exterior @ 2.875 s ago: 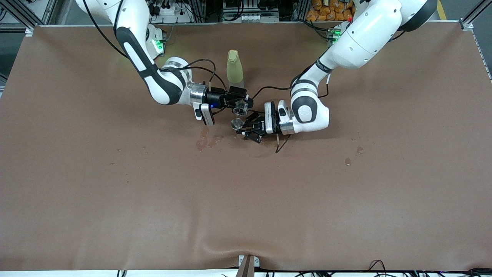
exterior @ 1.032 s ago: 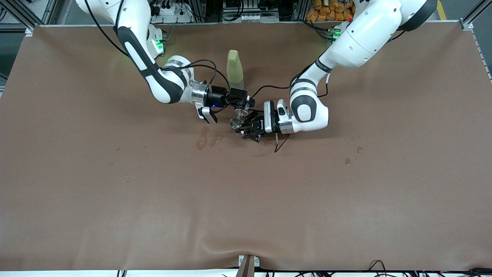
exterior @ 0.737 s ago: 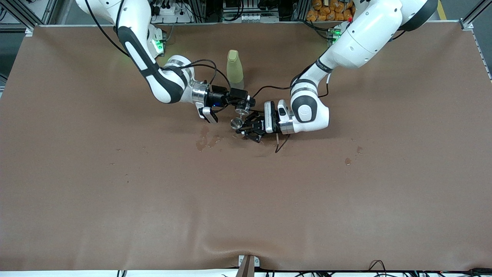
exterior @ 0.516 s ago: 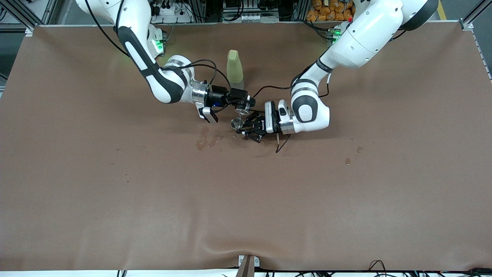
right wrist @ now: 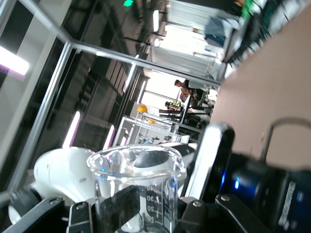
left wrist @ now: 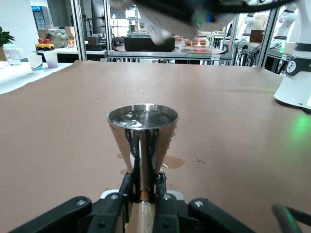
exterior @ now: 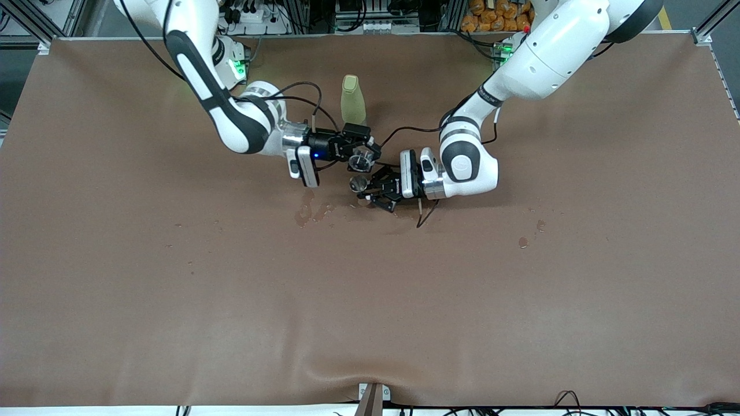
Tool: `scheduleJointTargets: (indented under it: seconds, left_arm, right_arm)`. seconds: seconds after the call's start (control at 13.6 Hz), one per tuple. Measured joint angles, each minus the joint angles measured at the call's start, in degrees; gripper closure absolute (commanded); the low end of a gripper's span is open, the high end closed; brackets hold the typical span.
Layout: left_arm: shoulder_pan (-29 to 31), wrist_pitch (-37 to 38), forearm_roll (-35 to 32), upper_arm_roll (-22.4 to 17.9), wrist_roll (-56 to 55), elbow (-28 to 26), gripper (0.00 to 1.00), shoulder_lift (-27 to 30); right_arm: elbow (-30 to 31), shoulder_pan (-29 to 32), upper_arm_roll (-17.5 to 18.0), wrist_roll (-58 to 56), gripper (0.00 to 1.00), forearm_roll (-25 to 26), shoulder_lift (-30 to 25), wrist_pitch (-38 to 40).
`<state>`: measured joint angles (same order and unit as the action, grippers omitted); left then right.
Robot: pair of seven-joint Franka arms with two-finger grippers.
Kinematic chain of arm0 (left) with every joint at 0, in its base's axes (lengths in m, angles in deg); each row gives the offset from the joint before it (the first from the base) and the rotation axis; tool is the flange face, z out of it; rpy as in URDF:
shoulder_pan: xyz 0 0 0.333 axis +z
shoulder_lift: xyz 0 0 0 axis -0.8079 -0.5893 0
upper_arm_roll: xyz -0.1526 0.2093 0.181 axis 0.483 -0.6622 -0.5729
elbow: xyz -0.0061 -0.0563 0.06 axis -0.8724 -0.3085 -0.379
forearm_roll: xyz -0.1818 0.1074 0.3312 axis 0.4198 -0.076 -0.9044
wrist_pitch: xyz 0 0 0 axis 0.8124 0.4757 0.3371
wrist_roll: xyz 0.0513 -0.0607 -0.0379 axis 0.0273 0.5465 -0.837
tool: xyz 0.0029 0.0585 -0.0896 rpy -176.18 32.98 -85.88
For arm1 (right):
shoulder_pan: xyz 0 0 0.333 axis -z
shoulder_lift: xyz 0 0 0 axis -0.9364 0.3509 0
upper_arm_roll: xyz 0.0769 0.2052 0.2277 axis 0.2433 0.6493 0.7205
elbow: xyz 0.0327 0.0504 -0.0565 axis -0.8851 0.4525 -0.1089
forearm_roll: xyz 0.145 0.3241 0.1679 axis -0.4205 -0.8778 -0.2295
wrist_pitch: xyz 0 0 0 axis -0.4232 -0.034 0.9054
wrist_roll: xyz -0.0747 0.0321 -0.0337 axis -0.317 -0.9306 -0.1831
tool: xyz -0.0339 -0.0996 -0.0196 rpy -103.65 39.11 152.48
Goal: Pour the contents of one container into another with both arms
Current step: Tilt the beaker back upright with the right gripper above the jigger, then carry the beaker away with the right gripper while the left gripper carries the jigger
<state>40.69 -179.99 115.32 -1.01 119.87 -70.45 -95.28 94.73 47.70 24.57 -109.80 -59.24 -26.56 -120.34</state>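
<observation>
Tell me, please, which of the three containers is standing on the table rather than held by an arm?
The pale yellow-green bottle. It stands upright on the table, while the metal cup and the glass beaker are each gripped.

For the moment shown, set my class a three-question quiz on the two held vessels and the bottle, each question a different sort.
1. True or false: the left tool holds a metal cone-shaped cup upright.
2. What does the right tool grip? A) a clear glass beaker B) a spoon C) a sponge
3. Fill in: the pale yellow-green bottle stands ____ from the front camera than both tools' vessels.

Key: 1 true; 2 A, the clear glass beaker; 3 farther.
</observation>
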Motion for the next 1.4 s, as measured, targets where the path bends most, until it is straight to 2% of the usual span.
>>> scheduleJointTargets:
  seconds: [0.37, 0.52, 0.88, 1.4]
  left_arm:
    - [4.4, 2.6, -0.1, 0.9, 0.0, -0.4, 1.00, 3.1]
    - [7.3, 4.9, -2.0, 1.0, -0.2, -2.0, 1.00, 5.0]
    - [16.6, 12.3, -11.7, 1.0, -2.6, -6.8, 1.00, 8.5]
    - [37.5, 26.4, -31.1, 0.9, -7.4, -12.2, 1.00, 11.8]
  right_arm:
    - [0.2, 2.4, -0.3, -16.1, 1.00, 4.3, -1.9, -0.4]
    - [0.3, 4.7, -0.3, -20.4, 1.00, 8.2, -1.9, -0.2]
    - [1.3, 16.3, -0.6, -26.9, 1.00, 23.9, -1.9, 6.7]
    - [2.4, 34.4, -1.1, -32.3, 1.00, 48.2, -1.9, 18.4]
